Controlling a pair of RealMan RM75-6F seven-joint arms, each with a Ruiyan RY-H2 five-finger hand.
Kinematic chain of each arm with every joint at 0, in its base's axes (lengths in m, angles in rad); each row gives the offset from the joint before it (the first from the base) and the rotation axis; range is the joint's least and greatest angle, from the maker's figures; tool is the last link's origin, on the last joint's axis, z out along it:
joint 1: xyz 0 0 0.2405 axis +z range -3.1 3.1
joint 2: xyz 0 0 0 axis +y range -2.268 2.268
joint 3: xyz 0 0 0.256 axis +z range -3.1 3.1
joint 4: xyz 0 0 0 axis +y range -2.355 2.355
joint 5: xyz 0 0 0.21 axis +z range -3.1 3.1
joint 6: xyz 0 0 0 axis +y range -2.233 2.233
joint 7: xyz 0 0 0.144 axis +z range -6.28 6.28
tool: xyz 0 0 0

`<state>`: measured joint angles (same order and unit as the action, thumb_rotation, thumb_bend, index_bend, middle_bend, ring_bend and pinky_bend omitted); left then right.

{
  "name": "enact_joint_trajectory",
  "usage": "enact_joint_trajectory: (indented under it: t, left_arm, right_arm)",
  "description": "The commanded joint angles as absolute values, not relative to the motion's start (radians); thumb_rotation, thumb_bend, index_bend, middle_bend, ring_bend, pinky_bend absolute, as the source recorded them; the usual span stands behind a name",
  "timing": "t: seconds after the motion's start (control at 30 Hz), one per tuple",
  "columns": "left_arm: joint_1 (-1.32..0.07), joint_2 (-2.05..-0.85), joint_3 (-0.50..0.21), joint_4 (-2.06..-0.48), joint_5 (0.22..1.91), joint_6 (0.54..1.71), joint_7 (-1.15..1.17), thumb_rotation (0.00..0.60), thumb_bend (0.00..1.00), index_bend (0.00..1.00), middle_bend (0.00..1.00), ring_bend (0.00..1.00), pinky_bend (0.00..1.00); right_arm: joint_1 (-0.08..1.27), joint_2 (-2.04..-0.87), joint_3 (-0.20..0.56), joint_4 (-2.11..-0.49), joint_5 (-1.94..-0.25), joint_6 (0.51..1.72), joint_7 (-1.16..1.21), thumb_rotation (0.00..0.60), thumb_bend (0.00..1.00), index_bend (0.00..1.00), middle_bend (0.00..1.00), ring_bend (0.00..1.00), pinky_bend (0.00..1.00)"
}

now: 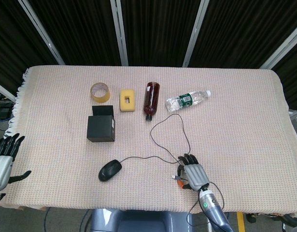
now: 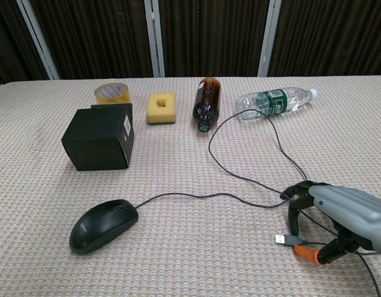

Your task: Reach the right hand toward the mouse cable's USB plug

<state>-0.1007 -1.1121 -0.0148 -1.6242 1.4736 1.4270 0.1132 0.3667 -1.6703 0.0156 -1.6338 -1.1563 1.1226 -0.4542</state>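
My right hand [image 2: 339,216] is half-closed at table level, holding nothing, just beside the plug [image 2: 281,239], so I'd close fingertips gently onto it.

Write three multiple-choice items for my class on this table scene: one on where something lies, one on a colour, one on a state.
1. Where is the USB plug?
A. beside the right hand
B. beside the tape roll
C. under the black box

2. What colour is the sponge?
A. blue
B. yellow
C. red

3. How does the clear water bottle rest?
A. upright
B. inside the box
C. on its side

Answers: 1 A, the plug lies on the cloth just by the right hand's fingers. 2 B, the sponge is yellow in both views. 3 C, the bottle lies flat, cap pointing right.
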Motion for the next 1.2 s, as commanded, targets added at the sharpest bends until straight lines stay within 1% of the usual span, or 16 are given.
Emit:
enact_joint_trajectory:
  t: [0.03,0.13,0.3,0.4,0.63,0.83,0.97,1.1,1.2]
  left_arm:
    - [-0.101,-1.111,-0.015,-1.625,1.473,1.426,0.111,0.6,0.08,0.0,0.0,0.0,0.0]
    - [-0.101,-1.111,-0.015,-1.625,1.472,1.425,0.108,0.6,0.08,0.0,0.0,0.0,0.0]
    - [-0.102,-1.109,-0.016,-1.626,1.467,1.42,0.104,0.6,0.08,0.0,0.0,0.0,0.0]
    - [-0.102,-1.11,-0.016,-1.626,1.467,1.422,0.105,0.6,0.08,0.0,0.0,0.0,0.0]
    - [-0.1,-1.112,-0.015,-1.626,1.47,1.426,0.103,0.6,0.08,0.0,0.0,0.0,0.0]
    - [-0.1,-1.112,-0.015,-1.626,1.467,1.424,0.103,0.6,0.08,0.0,0.0,0.0,0.0]
    - [-0.101,-1.111,-0.016,-1.625,1.463,1.42,0.1,0.599,0.08,0.0,0.0,0.0,0.0]
    - [-0.101,-1.109,-0.017,-1.627,1.462,1.42,0.095,0.599,0.08,0.0,0.0,0.0,0.0]
    - [-0.099,-1.105,-0.015,-1.627,1.466,1.423,0.088,0.6,0.08,0.0,0.0,0.0,0.0]
  right_arm:
    - [0.369,-1.667,0.02,-1.644,-1.168,1.126,-0.442,0.6,0.37,0.6,0.2,0.0,0.0]
    - [0.37,-1.659,0.043,-1.672,-1.192,1.138,-0.395,0.6,0.37,0.6,0.2,0.0,0.0]
    - [0.371,-1.622,0.102,-1.766,-1.242,1.151,-0.226,0.6,0.37,0.6,0.2,0.0,0.0]
    - [0.371,-1.6,0.124,-1.81,-1.268,1.157,-0.157,0.6,0.37,0.6,0.2,0.0,0.0]
    - [0.381,-1.555,0.147,-1.88,-1.262,1.147,-0.112,0.6,0.37,0.59,0.2,0.0,0.0]
    - [0.37,-1.57,0.172,-1.887,-1.265,1.175,-0.015,0.6,0.37,0.6,0.2,0.0,0.0]
    - [0.355,-1.596,0.159,-1.85,-1.335,1.211,0.069,0.6,0.37,0.6,0.2,0.0,0.0]
    - [0.344,-1.625,0.119,-1.792,-1.42,1.241,0.138,0.6,0.37,0.61,0.2,0.0,0.0]
    - [0.338,-1.646,0.105,-1.759,-1.444,1.257,0.164,0.6,0.37,0.61,0.2,0.0,0.0]
